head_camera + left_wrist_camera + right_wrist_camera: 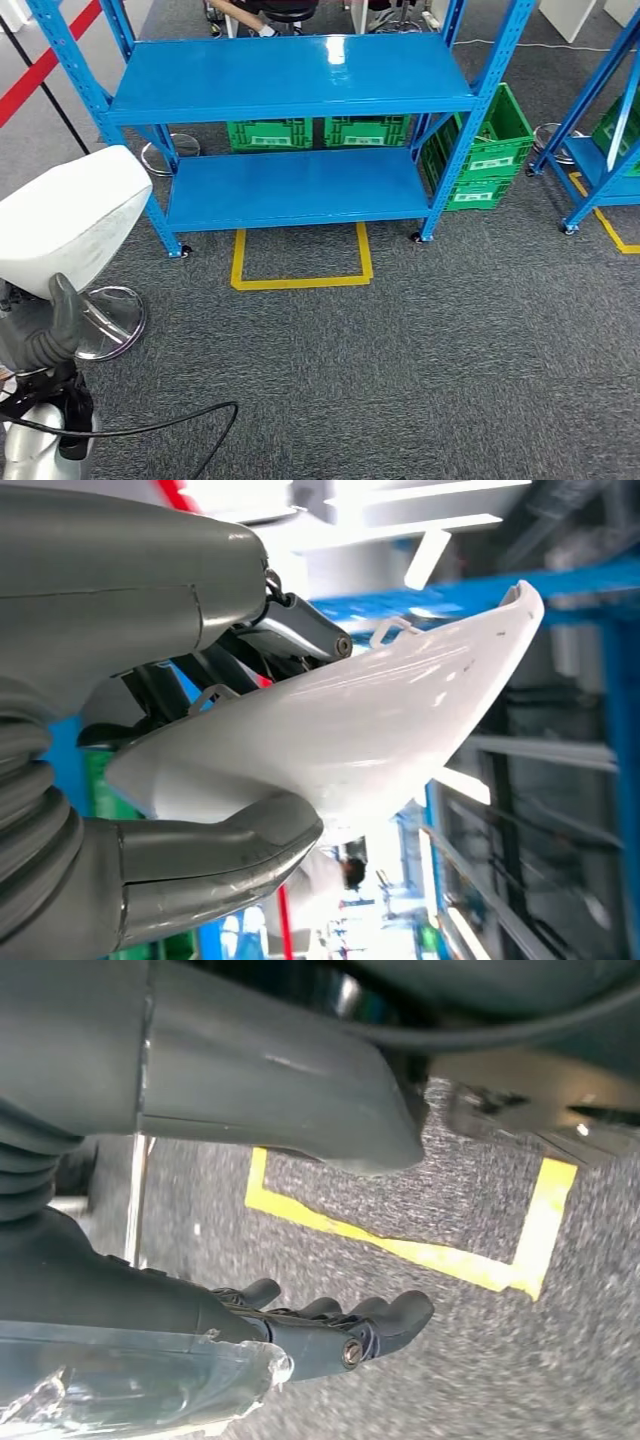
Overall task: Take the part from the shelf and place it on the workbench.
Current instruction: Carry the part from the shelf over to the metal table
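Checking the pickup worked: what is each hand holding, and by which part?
The left hand grips the white part at one end, thumb on one face and fingers on the other. The right hand holds nothing, fingers extended over the carpet.

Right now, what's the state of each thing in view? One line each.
White curved plastic part: held off the shelf by the left robot hand, thumb and fingers around it.
Right robot hand: holding nothing, fingers extended over the carpet.
Blue metal shelf: both levels bare.
Green plastic crates: on the floor behind the shelf, stacked at the right.
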